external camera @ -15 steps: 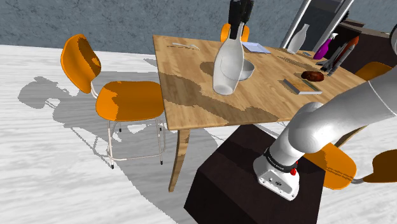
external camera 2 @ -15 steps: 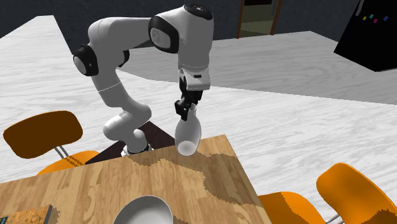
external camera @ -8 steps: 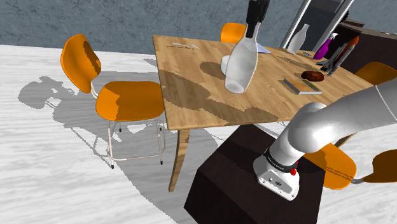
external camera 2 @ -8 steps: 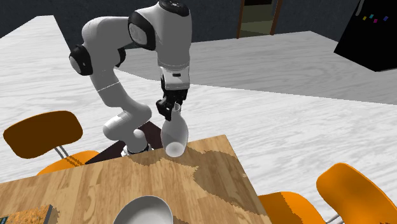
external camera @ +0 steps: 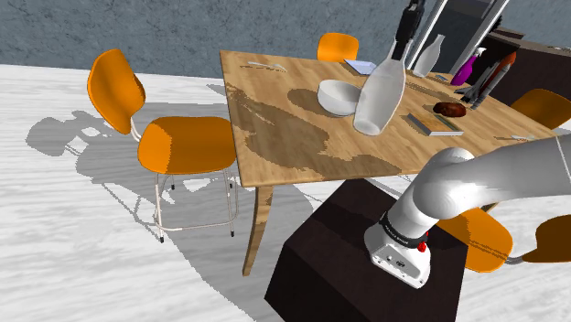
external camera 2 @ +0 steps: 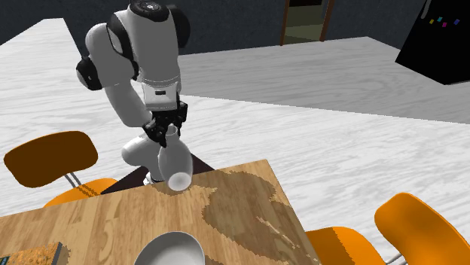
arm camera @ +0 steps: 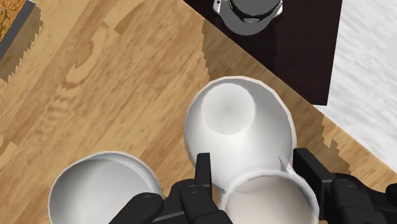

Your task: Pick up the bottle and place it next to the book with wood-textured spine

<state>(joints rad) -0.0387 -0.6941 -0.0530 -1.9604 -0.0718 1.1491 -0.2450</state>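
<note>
Stand (external camera: 329, 265) nearest, against the bench (external camera: 274, 119) edge.

Pincer (arm camera: 252, 167) pinches the bottle (arm camera: 238, 127) at the neck, one finger on each side. Bottle hangs tilted, base clear of the bench, above the near edge, just beside the bowl (external camera: 337, 96).

Handling (judged):
- Rigid, smooth white shell, likely slippery and breakable.
- Wide body below a thin neck, so it may swing under the grip.
- Neck just under the lip looks the only hold narrow enough.
- Set down gently, base first.

Book (external camera: 436, 124) lies farther along the bench, well apart from the bottle. Its spine texture cannot be read. A brown lump (external camera: 450, 108) just beyond it is unidentifiable. A second bottle (external camera: 426, 57) stands at the far end.

The fingers' contact with the neck is partly hidden by the bottle's mouth.
</note>
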